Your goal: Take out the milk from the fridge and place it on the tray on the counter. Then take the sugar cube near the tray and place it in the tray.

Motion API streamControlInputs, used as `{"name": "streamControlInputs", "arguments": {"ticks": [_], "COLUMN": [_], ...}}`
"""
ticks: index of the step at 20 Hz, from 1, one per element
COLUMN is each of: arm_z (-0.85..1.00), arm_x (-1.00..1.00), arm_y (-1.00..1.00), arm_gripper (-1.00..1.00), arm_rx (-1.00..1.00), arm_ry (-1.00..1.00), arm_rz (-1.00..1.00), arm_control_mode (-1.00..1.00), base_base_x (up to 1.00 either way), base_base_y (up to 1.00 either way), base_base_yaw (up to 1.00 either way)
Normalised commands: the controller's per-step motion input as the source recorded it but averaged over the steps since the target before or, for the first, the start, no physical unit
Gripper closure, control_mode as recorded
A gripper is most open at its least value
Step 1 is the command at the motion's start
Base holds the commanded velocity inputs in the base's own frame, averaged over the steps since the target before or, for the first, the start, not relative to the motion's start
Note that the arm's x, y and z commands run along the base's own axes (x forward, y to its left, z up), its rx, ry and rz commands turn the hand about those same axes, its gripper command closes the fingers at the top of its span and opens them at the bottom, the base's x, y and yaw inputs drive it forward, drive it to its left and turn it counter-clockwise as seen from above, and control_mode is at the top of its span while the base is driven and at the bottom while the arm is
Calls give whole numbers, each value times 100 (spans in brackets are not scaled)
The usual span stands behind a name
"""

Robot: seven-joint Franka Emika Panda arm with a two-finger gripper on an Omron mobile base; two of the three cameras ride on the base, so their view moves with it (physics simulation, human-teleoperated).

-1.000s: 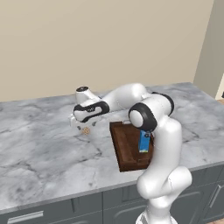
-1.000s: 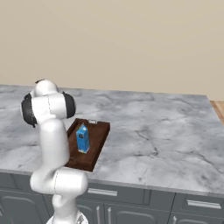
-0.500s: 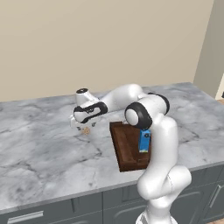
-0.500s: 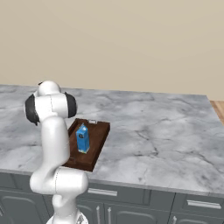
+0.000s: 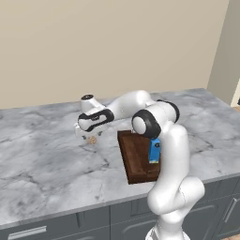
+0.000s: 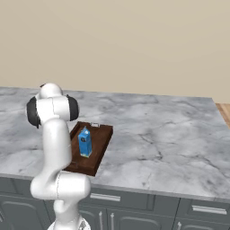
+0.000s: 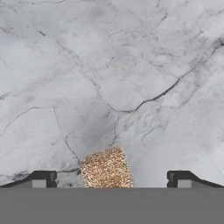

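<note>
The sugar cube (image 7: 106,169) lies between the open gripper's (image 7: 109,179) fingertips.

Sugar cube (image 7: 107,169): lower edge lying under the band at the bottom of the hand view; in the left base view showing as a tiny tan speck (image 5: 92,139) beneath the hand, faces too small to tell; gripper (image 7: 109,179): only the two dark fingertips (image 7: 43,178) showing, the rest cut off below; in the left base view the jaws too small to make out; milk (image 5: 154,150): partly covered by the white arm in the left base view, markings blurring; tray (image 6: 104,136): near left corner hiding behind the arm in the right base view; counter (image 5: 42,168): running off both side edges.
</note>
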Motion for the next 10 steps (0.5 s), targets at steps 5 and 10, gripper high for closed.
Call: {"name": "streamControlInputs", "arguments": {"ticks": [5, 10], "arm_z": [-5, -23], "arm_x": [-6, 0], "arm_y": [0, 0], "arm_gripper": [-100, -100], "arm_rx": [0, 0], "arm_ry": [0, 0], "arm_rz": [-7, -5], "arm_control_mode": [-100, -100], "base_base_x": [0, 0], "base_base_y": [0, 0], "base_base_yaw": [0, 0]}}
